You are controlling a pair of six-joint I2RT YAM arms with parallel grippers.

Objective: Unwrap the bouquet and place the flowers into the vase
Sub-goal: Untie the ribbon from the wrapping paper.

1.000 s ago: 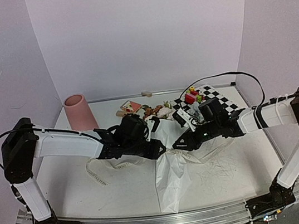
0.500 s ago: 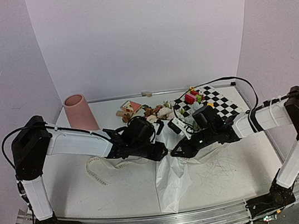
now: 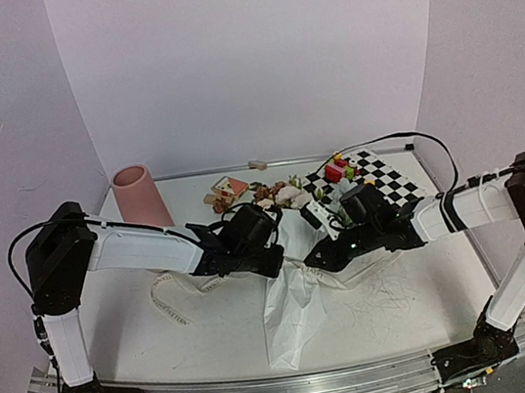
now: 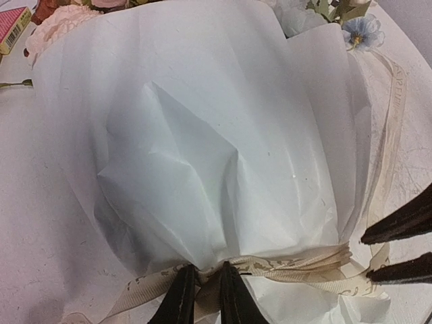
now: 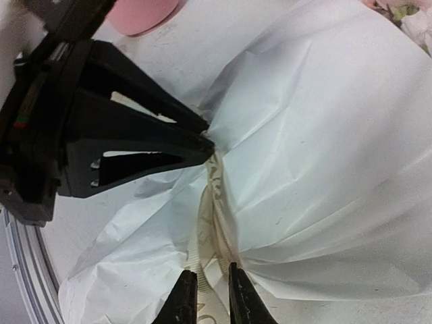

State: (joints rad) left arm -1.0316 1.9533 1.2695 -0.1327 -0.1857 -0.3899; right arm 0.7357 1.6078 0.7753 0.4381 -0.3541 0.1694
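The cream ribbon (image 4: 297, 266) around the bouquet (image 4: 202, 135) is pinched from opposite sides by the left tool (image 4: 206, 268) and right tool (image 5: 210, 272), each pressed nearly together.

Plain pale lilac walls (image 3: 252, 60) on three sides of a white table (image 3: 215, 342), aluminium rail (image 3: 272, 390) along its near edge.

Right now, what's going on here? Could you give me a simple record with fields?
bouquet: lying down, wrapped in white paper
cream ribbon: tied round the wrap's neck
left gripper: pinching the ribbon at the tie
right gripper: pinching the ribbon from the opposite side
flowers: heads poking out of the wrap's far end
vase: upright at far left, apart from the bouquet
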